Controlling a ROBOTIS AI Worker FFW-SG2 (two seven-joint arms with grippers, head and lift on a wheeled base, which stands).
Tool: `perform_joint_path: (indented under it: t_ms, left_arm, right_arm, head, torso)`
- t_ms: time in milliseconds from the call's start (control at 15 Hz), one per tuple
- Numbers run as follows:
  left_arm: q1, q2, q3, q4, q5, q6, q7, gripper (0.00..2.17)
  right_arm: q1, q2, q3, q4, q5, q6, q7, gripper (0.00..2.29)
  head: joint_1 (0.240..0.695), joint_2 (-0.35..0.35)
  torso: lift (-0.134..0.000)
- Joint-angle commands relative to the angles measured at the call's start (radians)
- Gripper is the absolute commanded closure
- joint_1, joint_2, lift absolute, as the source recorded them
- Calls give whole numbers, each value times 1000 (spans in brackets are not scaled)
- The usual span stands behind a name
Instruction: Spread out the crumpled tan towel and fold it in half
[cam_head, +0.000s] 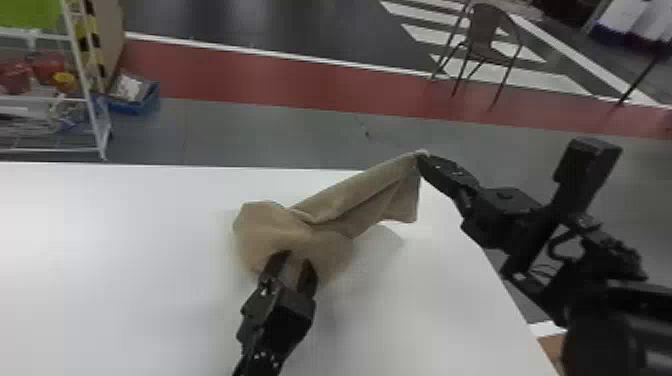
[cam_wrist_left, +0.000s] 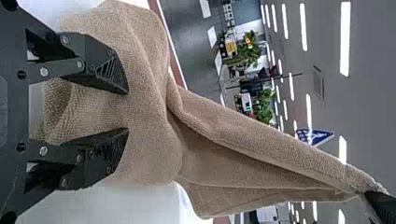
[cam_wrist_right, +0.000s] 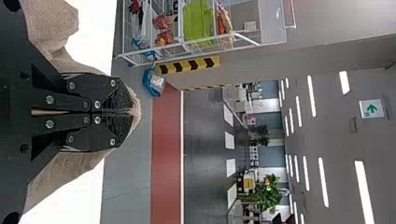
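Note:
The tan towel (cam_head: 325, 215) is bunched on the white table at its left part, and its other end rises to the right gripper (cam_head: 422, 157), which is closed on a corner above the table's far edge. The left gripper (cam_head: 295, 267) stands at the near side of the bunched part with its fingers apart. In the left wrist view, towel cloth (cam_wrist_left: 149, 135) lies beyond and between the spread fingers of the left gripper (cam_wrist_left: 127, 111). The right wrist view has the right gripper (cam_wrist_right: 123, 112) pinching the towel (cam_wrist_right: 70, 170), a bit of cloth edging its fingertips.
The white table (cam_head: 125, 250) extends left and toward the front, its right edge slanting under the right arm. Past the far edge stand a wire shelf (cam_head: 95, 120) at left, a blue bin (cam_head: 145, 102) and a chair (cam_head: 490, 40) on the floor.

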Motion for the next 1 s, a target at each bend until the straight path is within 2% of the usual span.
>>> perform_joint_path:
  t_ms: [0, 133, 200, 533, 800, 933]
  left_arm:
    - [7, -4, 1, -8, -9, 2, -18, 1730]
    - [13, -4, 10, -10, -12, 24, -40, 1841]
    - [14, -4, 13, -16, -12, 24, -51, 1858]
    - [37, -4, 25, -70, -14, 30, -88, 1983]
    - [93, -4, 80, -169, -32, 30, -86, 1983]
    - [126, -1, 136, -223, -31, 30, -84, 1983]
  right_arm:
    - [-3, 2, 0, 0, 0, -2, 0, 1538]
    - [-3, 2, 0, -1, -5, -2, 2, 1538]
    - [-4, 2, -10, 0, -23, -2, 2, 1538]
    - [6, 2, -10, -4, -26, -2, 5, 1538]
    - [6, 2, -40, -6, -28, -2, 11, 1538]
    - [3, 2, -73, -6, -62, -2, 11, 1538]
  head:
    - [695, -350]
    - [695, -350]
    - [695, -350]
    - [695, -350]
    - [695, -350]
    - [695, -350]
  torso:
    - [-122]
    - [-122]
    - [-122]
    - [-122]
    - [-122]
    - [-122]
